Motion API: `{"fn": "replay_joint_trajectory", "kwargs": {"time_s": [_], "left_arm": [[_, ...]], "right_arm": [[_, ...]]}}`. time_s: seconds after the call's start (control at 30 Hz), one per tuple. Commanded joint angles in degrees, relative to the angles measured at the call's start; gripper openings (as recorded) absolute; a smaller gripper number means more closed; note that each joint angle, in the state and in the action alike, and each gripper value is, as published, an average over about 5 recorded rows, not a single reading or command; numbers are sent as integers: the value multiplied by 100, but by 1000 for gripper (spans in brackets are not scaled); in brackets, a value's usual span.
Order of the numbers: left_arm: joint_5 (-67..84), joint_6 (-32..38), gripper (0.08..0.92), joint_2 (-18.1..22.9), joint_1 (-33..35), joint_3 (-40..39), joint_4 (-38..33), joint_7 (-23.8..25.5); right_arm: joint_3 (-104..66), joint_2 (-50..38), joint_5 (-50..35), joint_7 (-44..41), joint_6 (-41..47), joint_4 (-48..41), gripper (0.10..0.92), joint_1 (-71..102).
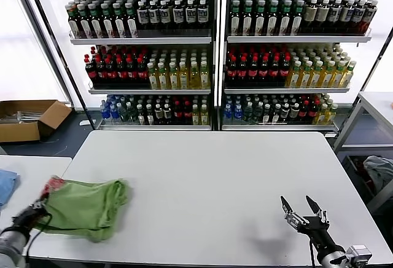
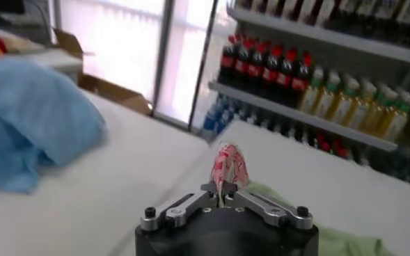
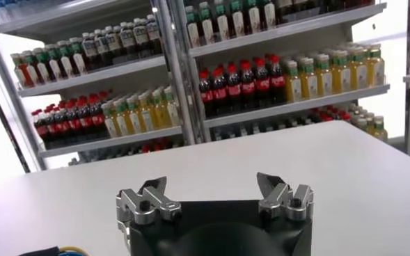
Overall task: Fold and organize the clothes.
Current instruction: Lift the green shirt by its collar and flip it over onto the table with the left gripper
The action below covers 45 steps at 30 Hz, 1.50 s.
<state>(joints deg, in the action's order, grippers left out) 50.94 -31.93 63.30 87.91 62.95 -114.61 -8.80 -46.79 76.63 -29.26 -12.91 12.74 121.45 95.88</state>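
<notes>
Far left, off the main counter, a blue cloth lies on a separate side table; it's not part of the job. Next over, the polo shirt sits as a folded, roughly rectangular green bundle at the counter's front-left corner, w/ its red-and-white checkered print bunched up at the bundle's outer left edge. The left end effector is at that same edge, jaws pinched together on a fold of the checkered fabric; the left wrist view shows the print standing up from between the closed tips of the left end effector. So progress looks late: the shirt is already folded into a compact rectangle, folded layers visible at its right edge, collar not visible. Prob. remaining: pull it toward the counter's middle, tidy. Center of the counter, right of the shirt, carries nothing. At the counter's front-right corner, well apart from the shirt, the right end effector hovers w/ fingers spread wide, holding nothing, idle; same in its own wrist view. Behind the counter, shelves of bottles, not involved.
</notes>
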Motion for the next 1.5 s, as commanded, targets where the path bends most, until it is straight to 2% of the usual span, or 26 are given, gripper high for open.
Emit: {"fn": "replay_joint_trajectory", "kwargs": {"time_s": [0.03, 0.2, 0.43, 0.53, 0.77, 0.9, 1.03, 1.23, 1.5], "left_arm": [[332, -110, 107, -849, 54, 931, -602, -80], [-16, -115, 107, -374, 23, 239, -1429, -97], [-98, -118, 107, 251, 123, -694, -2180, -470], [-383, -116, 107, 554, 151, -1479, -2306, -598], [-687, -115, 107, 1145, 16, -3507, -2613, -1276], [-978, -112, 107, 1387, -37, -4652, -2132, -1387], [-869, -108, 107, 1624, -385, -5235, -1383, -1608], [-758, -106, 107, 1973, -1049, -5573, -462, -1631], [-808, 3, 126, 2185, -1567, -5736, 122, -1509]], "right_arm": [[6, 25, -67, 5, -1, 90, 823, 19], [-88, 14, -71, 5, -3, 143, 823, 94], [-273, -37, -77, 16, 23, 251, 823, 230], [-228, -42, -52, 32, 74, 304, 823, 181], [-97, -29, 36, 90, 215, 469, 823, 65], [-125, -15, 63, 89, 230, 532, 823, 133], [-183, 10, 73, 89, 239, 582, 823, 205], [-179, 46, 133, 100, 283, 646, 823, 267], [252, -63, 263, 202, 503, 745, 823, 170]]}}
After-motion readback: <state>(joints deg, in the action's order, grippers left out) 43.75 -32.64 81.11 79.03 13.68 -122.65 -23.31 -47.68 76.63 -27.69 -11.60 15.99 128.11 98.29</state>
